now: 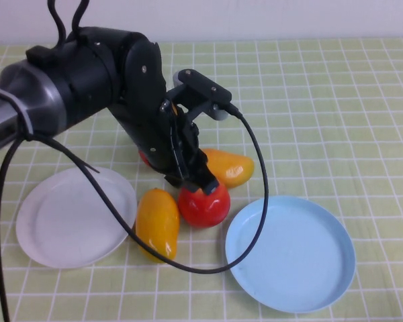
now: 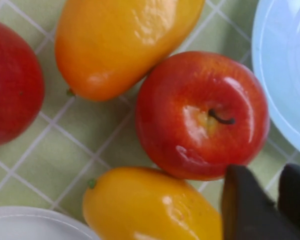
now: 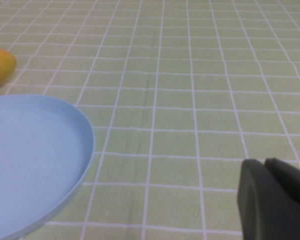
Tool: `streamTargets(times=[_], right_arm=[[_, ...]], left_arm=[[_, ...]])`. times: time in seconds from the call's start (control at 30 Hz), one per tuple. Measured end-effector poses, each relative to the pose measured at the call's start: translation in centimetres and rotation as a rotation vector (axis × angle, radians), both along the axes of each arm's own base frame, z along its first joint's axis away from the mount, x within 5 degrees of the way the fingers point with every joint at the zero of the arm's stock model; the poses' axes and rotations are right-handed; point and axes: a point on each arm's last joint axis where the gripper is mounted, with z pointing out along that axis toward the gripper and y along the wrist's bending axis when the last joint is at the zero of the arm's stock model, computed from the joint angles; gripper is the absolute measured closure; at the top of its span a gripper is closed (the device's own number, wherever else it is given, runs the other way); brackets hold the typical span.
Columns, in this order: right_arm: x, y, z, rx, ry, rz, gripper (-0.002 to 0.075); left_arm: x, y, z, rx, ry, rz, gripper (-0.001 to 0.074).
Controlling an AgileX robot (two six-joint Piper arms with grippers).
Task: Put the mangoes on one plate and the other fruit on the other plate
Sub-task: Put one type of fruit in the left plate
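My left gripper (image 1: 198, 180) hangs just above a red apple (image 1: 205, 204) in the middle of the fruit cluster, its fingers a narrow gap apart and holding nothing. In the left wrist view the gripper (image 2: 273, 175) sits beside that apple (image 2: 202, 112). One mango (image 1: 158, 223) lies beside the white plate (image 1: 67, 218). The other mango (image 1: 230, 168) lies behind the apple. The second apple (image 2: 12, 82) is mostly hidden under the arm in the high view. The light blue plate (image 1: 292, 255) holds nothing. My right gripper (image 3: 266, 161) is shut, off to the side of the blue plate (image 3: 35, 160).
A green checked cloth (image 1: 322, 100) covers the table. The left arm's black cable (image 1: 258, 174) loops over the fruit and across the near edge of the blue plate. A mango tip (image 3: 0, 65) shows in the right wrist view.
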Motion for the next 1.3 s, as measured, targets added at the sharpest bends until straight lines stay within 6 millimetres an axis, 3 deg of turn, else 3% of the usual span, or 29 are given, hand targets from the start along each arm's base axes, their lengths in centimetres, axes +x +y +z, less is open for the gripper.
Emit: streamTargets(times=[0.07, 0.2, 0.3, 0.7, 1.3], right_arm=[[0.0, 0.0, 0.0, 0.0, 0.0, 0.0, 0.0742], [0.0, 0.0, 0.0, 0.0, 0.0, 0.0, 0.0742], [0.0, 0.0, 0.0, 0.0, 0.0, 0.0, 0.0742], [0.0, 0.0, 0.0, 0.0, 0.0, 0.0, 0.0742], [0.0, 0.0, 0.0, 0.0, 0.0, 0.0, 0.0742]], left_arm=[[0.2, 0.0, -0.1, 0.002, -0.012, -0.001, 0.0523], [0.5, -0.3, 0.0, -0.035, -0.038, 0.011, 0.0206], [0.9, -0.7, -0.3, -0.072, -0.049, 0.025, 0.0099], [2.6, -1.7, -4.2, -0.028, -0.058, -0.03, 0.0069], [2.9, -2.3, -5.8, 0.034, -0.062, -0.062, 0.0069]])
